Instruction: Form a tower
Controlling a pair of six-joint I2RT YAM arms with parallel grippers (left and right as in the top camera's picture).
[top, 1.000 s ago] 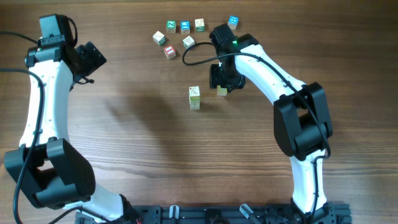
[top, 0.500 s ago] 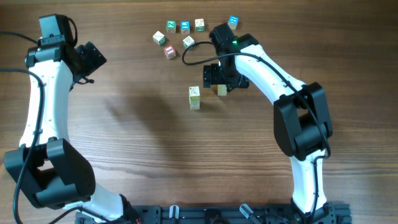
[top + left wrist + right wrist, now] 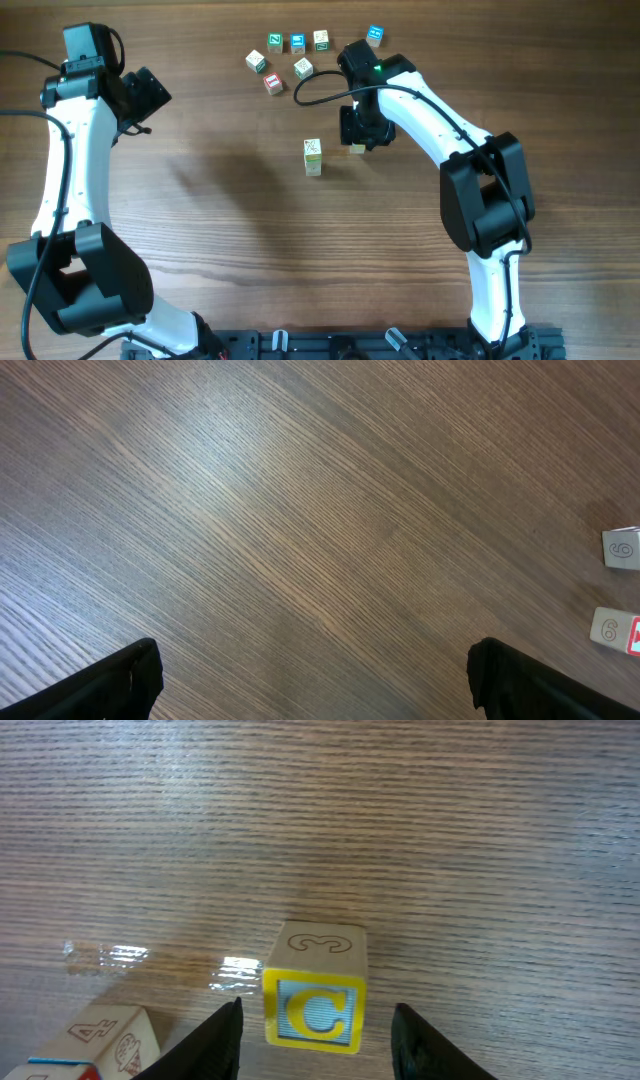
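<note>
The tower [image 3: 313,157] is a short column of pale wooden letter cubes about mid-tabletop, slightly toward the far edge. From overhead I can see it is two high. Going left to right: the left gripper [image 3: 315,680] hangs over bare tabletop [image 3: 230,220] near the far-left corner. Its matte black fingers are spread wide with nothing between them, so it's out of the action. Up by the far edge sit the loose letter cubes [image 3: 298,42], a scattered handful with green, blue and red faces. Then comes the tower, and just to its right, apart from it, the yellow cube [image 3: 315,988]. It's pale wood with slightly softened square edges, a 3 engraved on top and a yellow C in a yellow painted frame on the side. The right gripper [image 3: 317,1008] straddles it, one finger each side with a sliver of wood grain showing both ways, so it's released, not pinching yet.

I'd call this the grab stage for that cube. The next move wants the jaws squeezing flat on the two side faces and a straight lift. After that it's a shift left and a dead-centred set-down, since the column is one cube wide and those smooth faces look like they'd slide. Tabletop's a dark wood-grain surface with a bit of glare
</note>
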